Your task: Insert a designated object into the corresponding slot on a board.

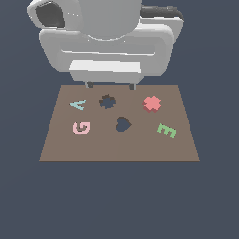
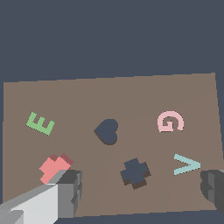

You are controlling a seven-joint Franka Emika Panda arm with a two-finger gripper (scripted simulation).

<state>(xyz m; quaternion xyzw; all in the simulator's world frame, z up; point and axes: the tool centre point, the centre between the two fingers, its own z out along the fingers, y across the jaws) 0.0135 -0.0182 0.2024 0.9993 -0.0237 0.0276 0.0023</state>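
Observation:
The red-pink cross block lies flat on the brown board, toward the exterior view's right. The cross-like slot is a dark hole to its left. My gripper hangs above the board's far edge, close to the slot, open and empty. In the wrist view the fingers stand wide apart around the gripper's middle. There the slot lies between the fingers. One finger partly covers the red block, which sits beside it.
A heart-shaped hole is at the board's middle. A pink G, a teal V and a green E lie on the board. The arm's white body fills the back of the exterior view.

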